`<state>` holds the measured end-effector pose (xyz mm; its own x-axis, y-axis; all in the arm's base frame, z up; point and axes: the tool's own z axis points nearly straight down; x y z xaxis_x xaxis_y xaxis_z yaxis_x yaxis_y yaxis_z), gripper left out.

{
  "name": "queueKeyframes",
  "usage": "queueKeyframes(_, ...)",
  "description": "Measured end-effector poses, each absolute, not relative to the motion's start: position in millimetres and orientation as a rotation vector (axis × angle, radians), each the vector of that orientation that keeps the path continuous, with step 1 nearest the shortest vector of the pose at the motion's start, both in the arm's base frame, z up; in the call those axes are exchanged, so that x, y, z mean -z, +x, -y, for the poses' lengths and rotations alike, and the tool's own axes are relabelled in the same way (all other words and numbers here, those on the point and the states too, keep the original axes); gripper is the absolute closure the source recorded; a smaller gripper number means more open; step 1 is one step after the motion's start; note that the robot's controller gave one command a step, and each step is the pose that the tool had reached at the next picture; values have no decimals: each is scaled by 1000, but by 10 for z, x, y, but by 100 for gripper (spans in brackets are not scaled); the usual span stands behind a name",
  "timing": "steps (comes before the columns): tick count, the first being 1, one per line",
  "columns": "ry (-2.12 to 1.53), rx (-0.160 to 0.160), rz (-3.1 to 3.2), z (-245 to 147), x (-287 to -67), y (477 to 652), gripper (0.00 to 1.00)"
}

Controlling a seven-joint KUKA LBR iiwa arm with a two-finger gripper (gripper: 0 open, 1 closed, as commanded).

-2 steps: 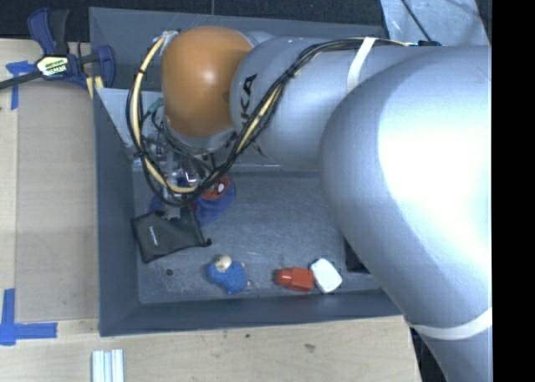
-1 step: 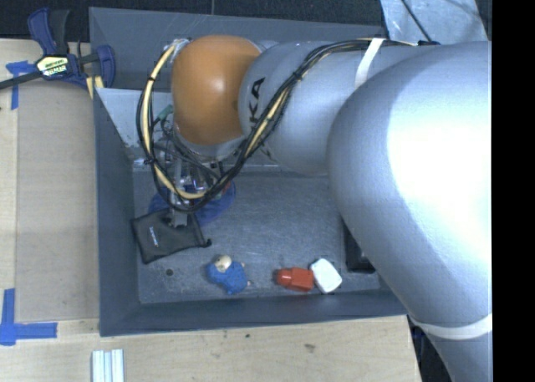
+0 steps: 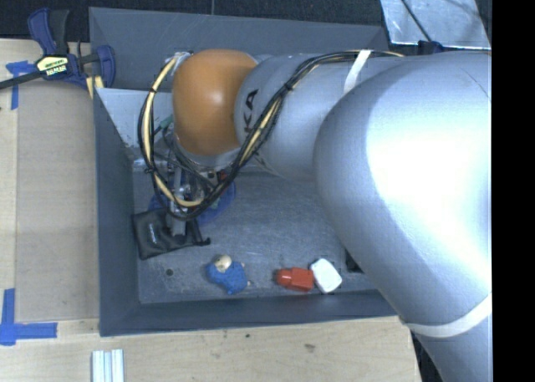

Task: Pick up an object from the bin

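- My gripper (image 3: 179, 203) is down low in the left part of the grey metal bin (image 3: 117, 276), close to the left wall.
- It is tucked under the arm's round orange cover (image 3: 209, 100), so I can't make out if it is clenched or let go.
- I see nothing that is clearly held in it.
- Just below the gripper lies a flat black thing with sharp corners (image 3: 159, 236). It sits on the bin floor by the left wall, and it looks like it touches the gripper's tip or nearly does.
- A soft blue thing (image 3: 219, 199) peeks out just to the right of the gripper, partly hidden by it.
- Yellow and black cables (image 3: 154, 121) loop from the cover down to the gripper.
- Along the near wall, well apart from the gripper, sits a small blue lump with a cream top (image 3: 227, 276).
- Farther right lie a small red block (image 3: 292, 279) and a white block (image 3: 327, 276), touching each other.
- The big silver arm (image 3: 401, 180) covers the right side of the bin.
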<state>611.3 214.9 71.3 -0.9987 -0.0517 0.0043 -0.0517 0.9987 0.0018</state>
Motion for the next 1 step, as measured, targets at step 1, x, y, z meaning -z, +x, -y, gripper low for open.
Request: queueKeyframes(1,82,5,3137,-2154,-731,6121,0)
